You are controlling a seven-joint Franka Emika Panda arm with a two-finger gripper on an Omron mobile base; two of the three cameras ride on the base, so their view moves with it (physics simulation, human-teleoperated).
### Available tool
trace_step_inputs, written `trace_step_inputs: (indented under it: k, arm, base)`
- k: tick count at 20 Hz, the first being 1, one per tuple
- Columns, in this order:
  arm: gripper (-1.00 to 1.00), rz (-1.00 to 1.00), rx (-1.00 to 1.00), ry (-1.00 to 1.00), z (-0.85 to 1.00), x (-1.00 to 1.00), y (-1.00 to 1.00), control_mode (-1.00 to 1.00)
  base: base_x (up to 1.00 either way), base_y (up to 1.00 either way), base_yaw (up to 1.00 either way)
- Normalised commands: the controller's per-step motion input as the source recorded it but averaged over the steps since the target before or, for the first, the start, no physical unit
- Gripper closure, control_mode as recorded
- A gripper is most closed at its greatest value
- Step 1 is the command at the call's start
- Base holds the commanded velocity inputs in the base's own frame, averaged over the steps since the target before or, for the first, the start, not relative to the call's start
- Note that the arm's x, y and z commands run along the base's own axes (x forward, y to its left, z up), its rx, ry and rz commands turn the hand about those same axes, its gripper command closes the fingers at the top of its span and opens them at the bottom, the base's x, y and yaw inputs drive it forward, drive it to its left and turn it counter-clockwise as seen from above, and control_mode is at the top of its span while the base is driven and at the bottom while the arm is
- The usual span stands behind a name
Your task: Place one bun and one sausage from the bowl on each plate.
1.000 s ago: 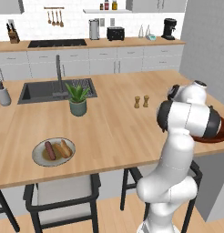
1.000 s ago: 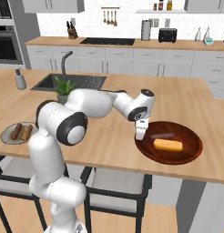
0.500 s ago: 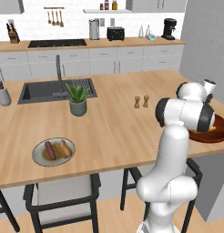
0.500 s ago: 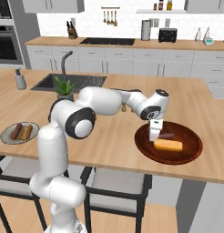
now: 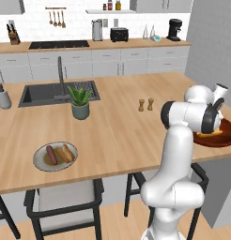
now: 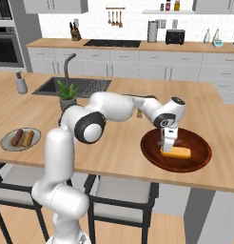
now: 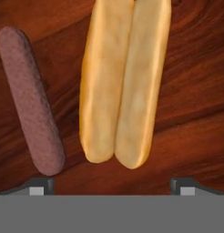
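The counter [image 5: 112,136] is a long island of light wood planks, with dark-framed stools tucked under its near edge. Set into it is a dark sink [image 5: 47,93] with a tall tap, and just beside that stands a small potted plant [image 5: 80,101]. A pair of little wooden shakers [image 5: 145,105] stands near the middle of the counter. Behind, a row of pale grey cabinets runs along a white tiled wall, carrying a black hob, a knife block [image 5: 13,36], a kettle [image 5: 97,30], a toaster [image 5: 119,33] and a coffee machine [image 5: 173,29]; utensils hang on a rail above.

Near the left end of the counter lies a grey plate [image 5: 55,156] that already carries a sausage and a bun side by side. At the right end sits the dark wooden bowl [image 6: 199,155]. The gripper [image 6: 167,144] points straight down into the bowl, over the bun [image 6: 176,152] lying there. In the hand view, that bun [image 7: 123,86] rests on the bowl's red-brown grain with a sausage [image 7: 31,100] just beside it, apart from it. The fingers [image 7: 41,185] stand spread wide, holding nothing, one tip next to the sausage's end and the other on the bun's far side.
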Motion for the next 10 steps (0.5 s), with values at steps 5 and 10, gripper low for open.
trace_step_inputs:
  k: [5,10]
  arm:
    - [-1.0,0.0,0.0,0.0,-0.17,0.0,-0.15,-1.0]
    - [-1.0,0.0,0.0,0.07,-0.11,0.0,-0.2,-1.0]
  base:
    - [0.0,0.0,0.0]
    - [0.0,0.0,0.0]
